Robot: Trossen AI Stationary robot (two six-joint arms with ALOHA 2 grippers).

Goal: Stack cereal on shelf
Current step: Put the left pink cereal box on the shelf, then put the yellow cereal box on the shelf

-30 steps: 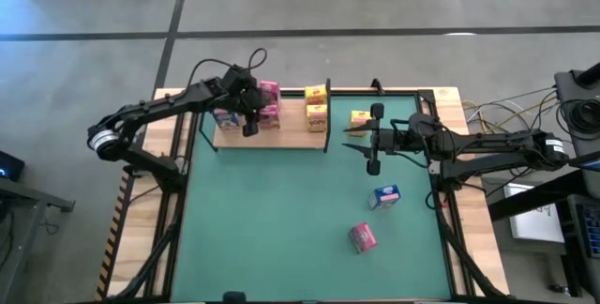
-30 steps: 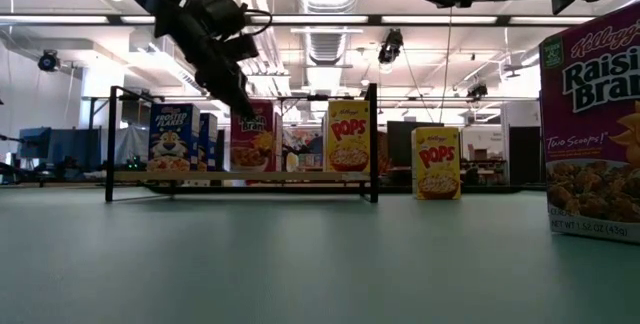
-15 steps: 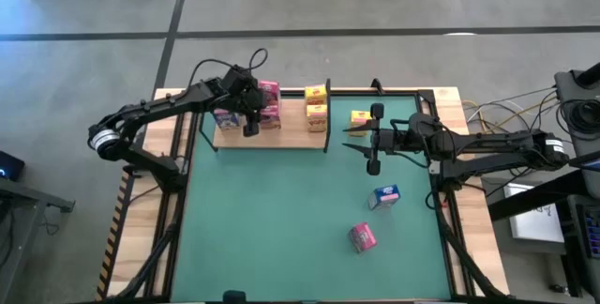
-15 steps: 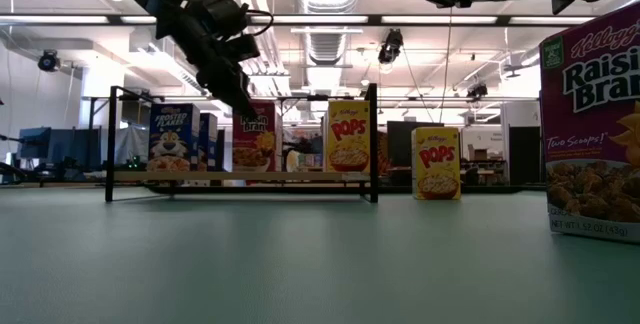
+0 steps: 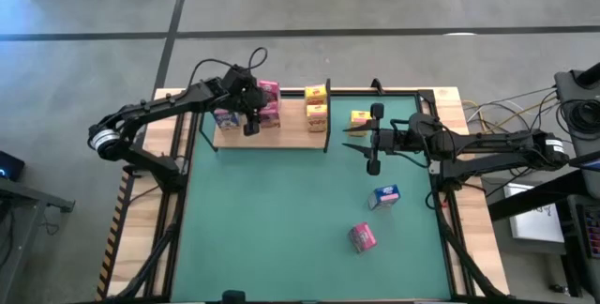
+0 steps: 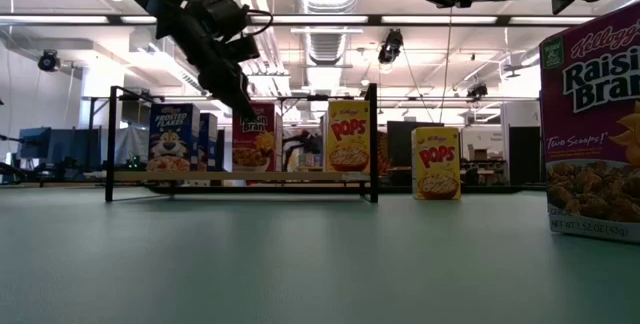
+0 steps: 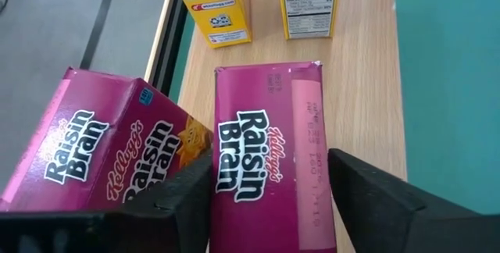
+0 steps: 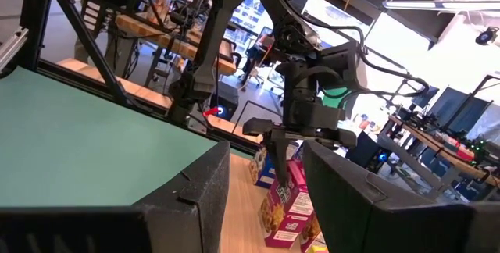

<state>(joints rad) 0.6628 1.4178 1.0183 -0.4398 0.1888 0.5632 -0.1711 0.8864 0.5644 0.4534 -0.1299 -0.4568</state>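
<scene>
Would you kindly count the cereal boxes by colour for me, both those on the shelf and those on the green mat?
Yellow boxes: 3
Pink boxes: 3
Blue boxes: 3 (one is largely hidden behind another)
Total: 9

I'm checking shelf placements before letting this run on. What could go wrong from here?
1. The left gripper straddles a Raisin Bran box on the shelf; if a finger drags as it lifts away, the box may tip.
2. A second Raisin Bran box stands right beside it and could be knocked.
3. The Pops boxes stand just beyond; a shoved box could hit them.
</scene>
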